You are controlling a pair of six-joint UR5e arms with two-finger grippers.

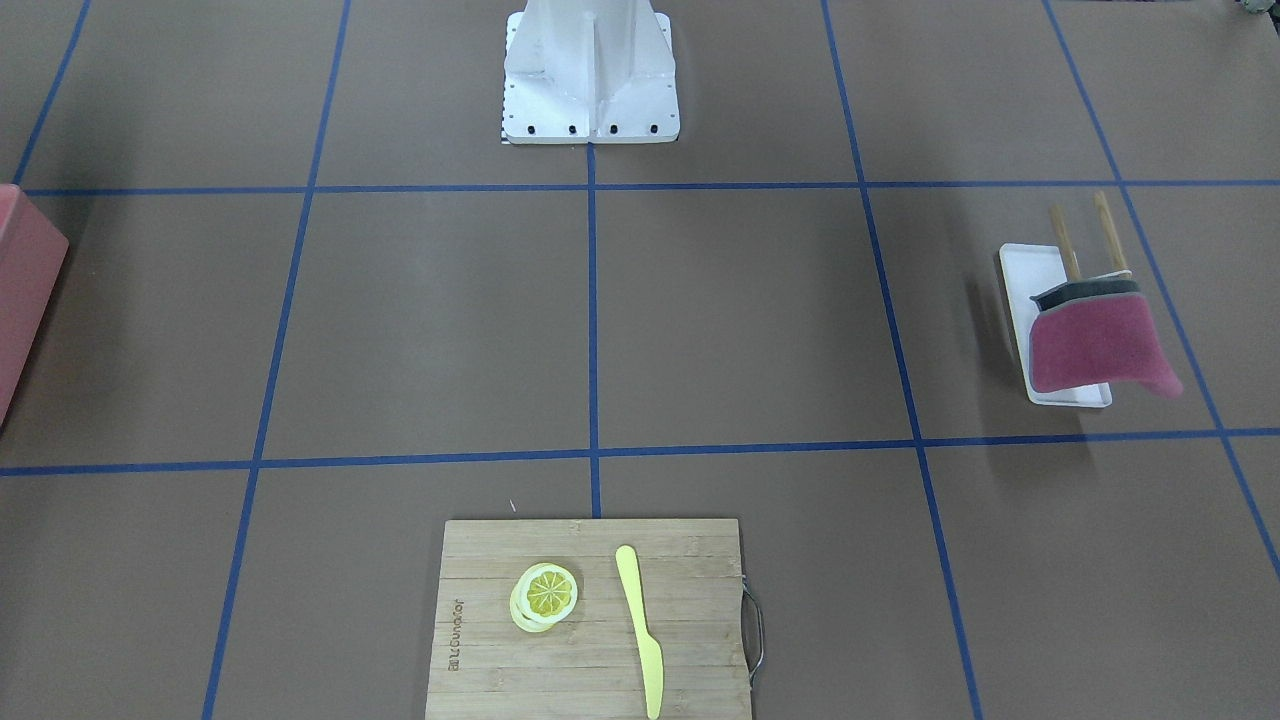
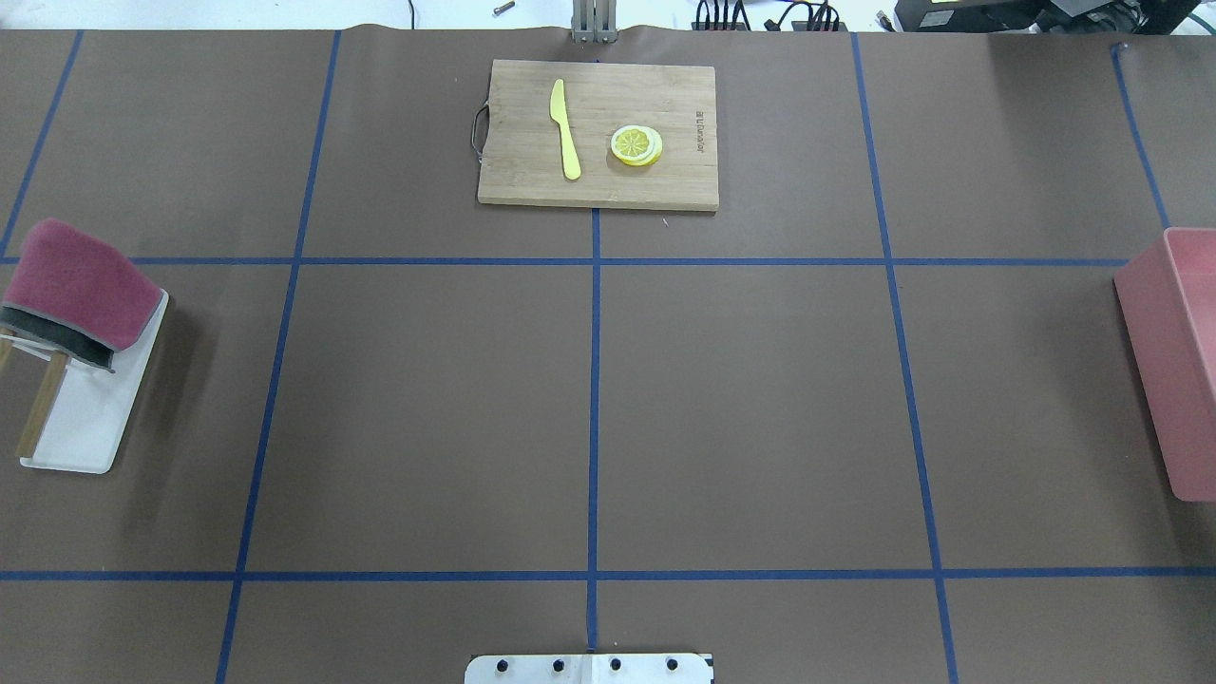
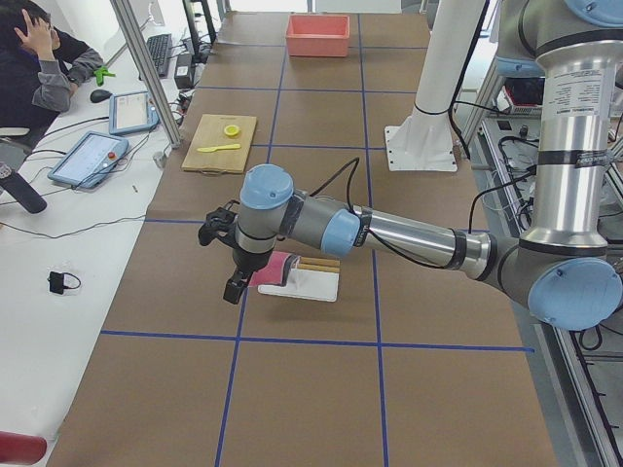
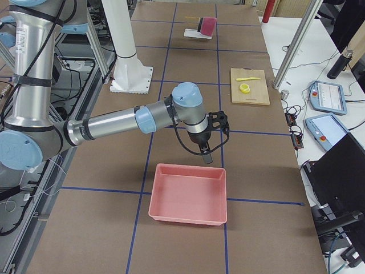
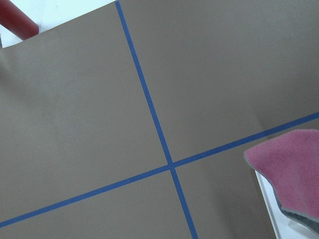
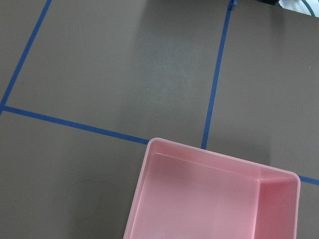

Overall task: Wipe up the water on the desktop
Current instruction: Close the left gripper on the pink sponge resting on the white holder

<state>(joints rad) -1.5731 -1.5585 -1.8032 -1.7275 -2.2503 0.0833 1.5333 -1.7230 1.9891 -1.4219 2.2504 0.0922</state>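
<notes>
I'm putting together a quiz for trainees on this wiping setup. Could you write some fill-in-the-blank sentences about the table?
The yellow knife lies on the bamboo cutting board beside a slice of ____.
The red cloth is propped above the white ____.
The desktop is marked into squares with ____ tape.
The pink bin sits on the robot's ____ side.
Missing words: lemon; tray; blue; right.

I log: desktop far centre, cutting board bearing knife left of lemon slices | robot's left, cloth over rack on tray | robot's right, bin.
</notes>
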